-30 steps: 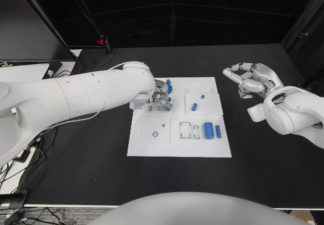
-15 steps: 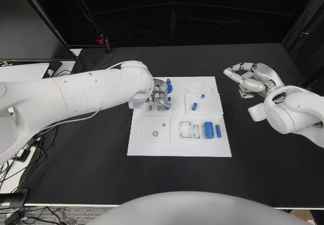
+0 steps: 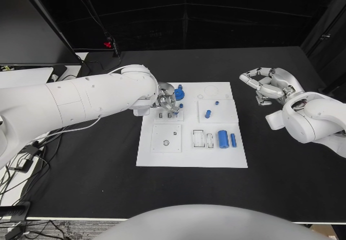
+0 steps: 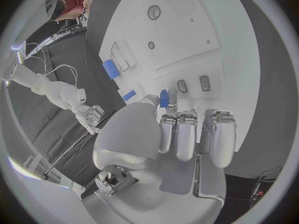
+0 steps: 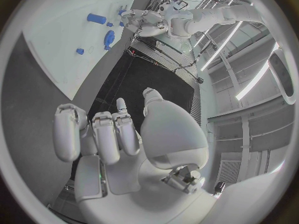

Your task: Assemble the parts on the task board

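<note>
Shifted slightly left over the task board [image 3: 191, 152], the left hand [image 3: 168, 102] is seen pinching a small blue part [image 3: 179, 92] — the right hand [image 3: 265, 86] is held curled, empty, right of the board.

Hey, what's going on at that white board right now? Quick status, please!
Left hand over task board, pinching small blue part. Right hand off the board, curled, holding nothing. Nothing in the way.
</note>
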`<act>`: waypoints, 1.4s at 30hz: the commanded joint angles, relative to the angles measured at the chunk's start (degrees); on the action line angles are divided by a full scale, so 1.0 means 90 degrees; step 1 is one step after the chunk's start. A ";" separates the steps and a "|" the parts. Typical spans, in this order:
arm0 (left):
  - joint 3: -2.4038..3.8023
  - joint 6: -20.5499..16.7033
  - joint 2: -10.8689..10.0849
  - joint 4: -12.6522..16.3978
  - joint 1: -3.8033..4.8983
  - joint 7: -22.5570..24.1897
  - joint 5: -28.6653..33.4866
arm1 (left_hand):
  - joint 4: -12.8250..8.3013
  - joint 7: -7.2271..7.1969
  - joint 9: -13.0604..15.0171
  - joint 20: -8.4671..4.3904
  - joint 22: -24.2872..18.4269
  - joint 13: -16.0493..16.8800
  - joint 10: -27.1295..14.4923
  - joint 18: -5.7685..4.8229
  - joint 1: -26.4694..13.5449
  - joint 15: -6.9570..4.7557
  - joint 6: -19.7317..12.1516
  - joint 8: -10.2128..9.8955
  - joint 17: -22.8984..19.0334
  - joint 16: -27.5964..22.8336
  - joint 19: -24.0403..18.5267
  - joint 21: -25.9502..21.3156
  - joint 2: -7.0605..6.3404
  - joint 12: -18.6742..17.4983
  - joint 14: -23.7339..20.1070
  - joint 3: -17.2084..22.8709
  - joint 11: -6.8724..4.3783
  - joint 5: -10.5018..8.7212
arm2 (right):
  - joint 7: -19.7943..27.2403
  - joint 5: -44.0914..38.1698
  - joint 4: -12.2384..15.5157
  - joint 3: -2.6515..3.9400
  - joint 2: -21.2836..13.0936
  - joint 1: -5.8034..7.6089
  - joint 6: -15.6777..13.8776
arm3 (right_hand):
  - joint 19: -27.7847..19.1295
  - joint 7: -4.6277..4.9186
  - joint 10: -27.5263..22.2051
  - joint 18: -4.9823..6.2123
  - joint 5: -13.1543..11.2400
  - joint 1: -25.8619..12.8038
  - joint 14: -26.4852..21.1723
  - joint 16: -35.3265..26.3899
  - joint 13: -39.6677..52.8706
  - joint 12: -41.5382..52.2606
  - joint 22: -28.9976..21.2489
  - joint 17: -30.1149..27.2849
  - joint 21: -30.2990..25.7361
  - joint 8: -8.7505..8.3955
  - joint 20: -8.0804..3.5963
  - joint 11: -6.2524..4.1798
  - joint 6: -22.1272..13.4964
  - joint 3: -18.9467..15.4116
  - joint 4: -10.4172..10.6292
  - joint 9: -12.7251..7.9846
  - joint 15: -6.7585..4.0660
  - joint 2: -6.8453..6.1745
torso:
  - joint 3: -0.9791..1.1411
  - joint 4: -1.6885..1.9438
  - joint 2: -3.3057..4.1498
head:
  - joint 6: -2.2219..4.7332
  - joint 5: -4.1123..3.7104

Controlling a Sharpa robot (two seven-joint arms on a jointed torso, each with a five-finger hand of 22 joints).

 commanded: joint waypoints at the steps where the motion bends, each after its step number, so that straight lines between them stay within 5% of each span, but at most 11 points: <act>1: 0.0006 -0.0245 -0.0092 0.0071 0.0023 -0.0016 0.0171 | -0.0078 -0.0075 0.0019 -0.0028 0.1678 0.1659 0.0682 -0.0090 -0.0041 -0.0048 0.0017 0.0012 0.1677 0.0005 0.0665 0.0020 -0.0148 -0.0016 0.0672 0.0121 -0.0037 -0.0045 | 0.0021 -0.0018 0.0010 0.0002 -0.0002 0.0006 0.0010 | -0.0041 0.0414 0.0673 0.0108 -0.0011 0.0052 0.0650 0.0016 0.1673 0.0015 0.1272 0.1677 -0.0037 0.0033 0.0018 0.0047 -0.0061 -0.0037 -0.0001 -0.0007 0.0042 0.0024 | 0.0003 0.0008 0.0001 | 0.0004 0.0015; 15: 0.0005 -0.0409 -0.0569 0.0520 0.0044 -0.0777 0.0290 | -0.0048 -0.0067 0.0041 -0.0031 0.1678 0.1659 0.0682 -0.0090 -0.0070 -0.0050 0.0023 0.0011 0.1677 0.0005 0.0665 0.0020 -0.0068 -0.0016 0.0672 0.0186 -0.0035 -0.0077 | 0.0033 -0.0008 0.0018 0.0002 -0.0018 0.0005 0.0008 | -0.0046 0.0414 0.0673 0.0110 -0.0010 0.0052 0.0650 0.0016 0.1673 0.0015 0.1270 0.1677 -0.0042 0.0036 0.0019 0.0047 -0.0062 -0.0039 -0.0001 -0.0008 0.0042 0.0029 | -0.0006 0.0000 0.0004 | -0.0011 0.0066; 42: 0.0003 -0.0450 -0.0442 0.0460 -0.0007 -0.1115 0.0297 | -0.0048 -0.0056 0.0062 -0.0031 0.1678 0.1659 0.0682 -0.0090 -0.0127 -0.0046 -0.0002 -0.0007 0.1677 0.0005 0.0665 0.0020 0.0003 -0.0016 0.0672 0.0257 -0.0025 -0.0131 | 0.0050 -0.0007 0.0026 0.0002 -0.0011 0.0003 0.0029 | -0.0046 0.0414 0.0673 0.0110 -0.0009 0.0050 0.0650 0.0016 0.1673 0.0015 0.1270 0.1677 -0.0042 0.0043 0.0019 0.0047 -0.0064 -0.0042 0.0001 -0.0009 0.0042 0.0038 | -0.0008 -0.0010 0.0010 | -0.0033 0.0097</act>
